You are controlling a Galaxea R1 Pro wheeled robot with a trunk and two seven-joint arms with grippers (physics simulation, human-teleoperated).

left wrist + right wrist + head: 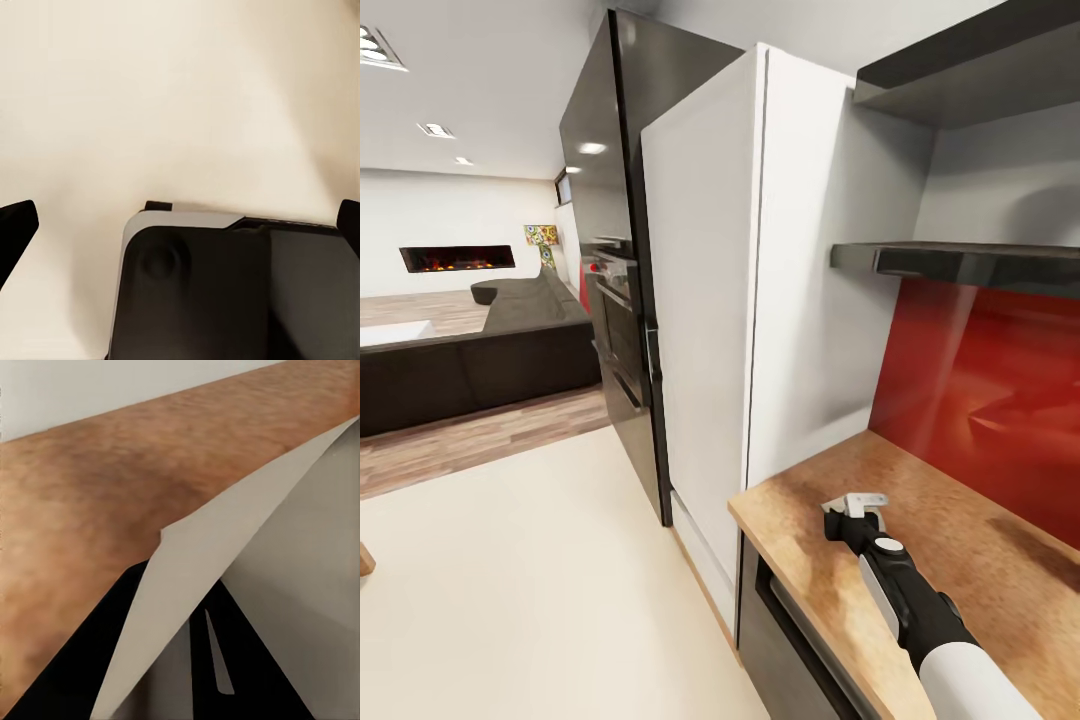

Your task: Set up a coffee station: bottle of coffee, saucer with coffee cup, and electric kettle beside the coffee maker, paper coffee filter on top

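Between the right gripper's [857, 507] fingers a white sheet, the paper coffee filter [225, 562], is pinched; in the right wrist view it is a thin, flat, pale wedge with a straight folded edge, spreading from the dark fingers [82, 660] out over the wood grain. From the head camera only a small pale scrap of it shows at the fingertips, held just above the near corner of the kitchen countertop [920, 510], a light wood-look top over dark grey fronts. Behind the worktop rises a glossy red backsplash [990, 390], and above that the kitchen shelf [960, 262], a thin black board cut off by the frame edge; its top surface cannot be seen from below. A white tall cabinet [705, 300] and a black tall unit with a built-in oven stand beside the counter. The left gripper [180, 225] hangs over cream floor [180, 97] with its dark fingertips [15, 229] spread wide apart, nothing between them.
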